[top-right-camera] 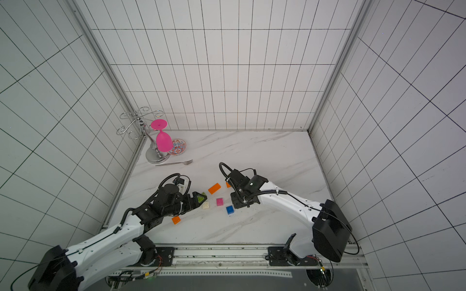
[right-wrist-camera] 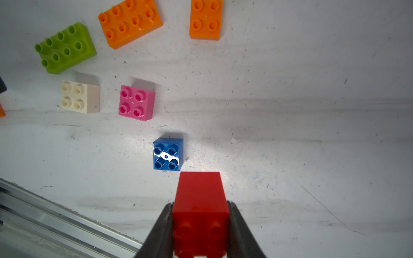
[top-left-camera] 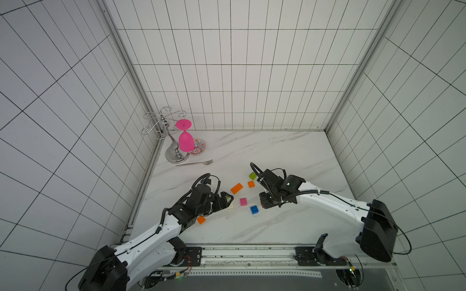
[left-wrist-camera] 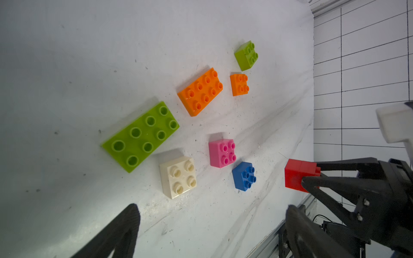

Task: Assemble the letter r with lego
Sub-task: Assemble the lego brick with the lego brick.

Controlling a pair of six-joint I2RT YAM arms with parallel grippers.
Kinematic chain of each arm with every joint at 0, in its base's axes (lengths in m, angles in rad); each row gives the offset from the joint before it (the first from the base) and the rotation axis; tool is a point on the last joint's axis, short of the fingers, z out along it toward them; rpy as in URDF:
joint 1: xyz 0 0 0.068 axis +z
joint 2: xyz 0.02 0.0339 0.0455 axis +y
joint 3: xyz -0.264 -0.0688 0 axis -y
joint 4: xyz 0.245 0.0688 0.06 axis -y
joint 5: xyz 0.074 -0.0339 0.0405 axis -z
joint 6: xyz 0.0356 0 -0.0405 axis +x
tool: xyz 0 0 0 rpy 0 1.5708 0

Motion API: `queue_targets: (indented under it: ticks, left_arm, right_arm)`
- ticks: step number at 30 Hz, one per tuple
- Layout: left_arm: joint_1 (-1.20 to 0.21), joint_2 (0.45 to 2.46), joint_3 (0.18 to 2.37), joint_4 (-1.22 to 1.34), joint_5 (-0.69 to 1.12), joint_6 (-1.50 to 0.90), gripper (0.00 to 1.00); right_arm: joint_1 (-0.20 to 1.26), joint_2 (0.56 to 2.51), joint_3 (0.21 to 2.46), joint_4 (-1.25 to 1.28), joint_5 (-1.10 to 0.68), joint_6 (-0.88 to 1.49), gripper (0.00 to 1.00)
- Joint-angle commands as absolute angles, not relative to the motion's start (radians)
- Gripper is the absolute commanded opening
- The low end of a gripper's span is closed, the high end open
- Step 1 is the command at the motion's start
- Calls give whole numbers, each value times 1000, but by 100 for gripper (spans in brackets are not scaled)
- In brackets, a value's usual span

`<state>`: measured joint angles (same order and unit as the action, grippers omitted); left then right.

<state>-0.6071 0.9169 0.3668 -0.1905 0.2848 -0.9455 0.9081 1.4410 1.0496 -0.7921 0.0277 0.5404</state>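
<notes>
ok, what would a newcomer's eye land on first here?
The red lego block clamped in the right gripper, close to the blue brick. Then the pink goblet hanging upside down from the metal rack in the far left corner.

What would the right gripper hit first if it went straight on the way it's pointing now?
Probably the blue brick: it lies just ahead of the red brick clamped in the right gripper, slightly to one side. Height is unclear, so the red brick might touch the table first.
</notes>
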Motion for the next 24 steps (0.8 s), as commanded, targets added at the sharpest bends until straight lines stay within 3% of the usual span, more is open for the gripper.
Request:
queue_targets:
  ticks: [1,24]
  left_arm:
    - [-599,912,354,-82,335,-1005,93]
    - [-581,916,362,-143,369,-921,93]
  right_arm:
    - [961,1501,1119,-824,49,621,0]
    - [1018,1727,1241,-860,94,654,0]
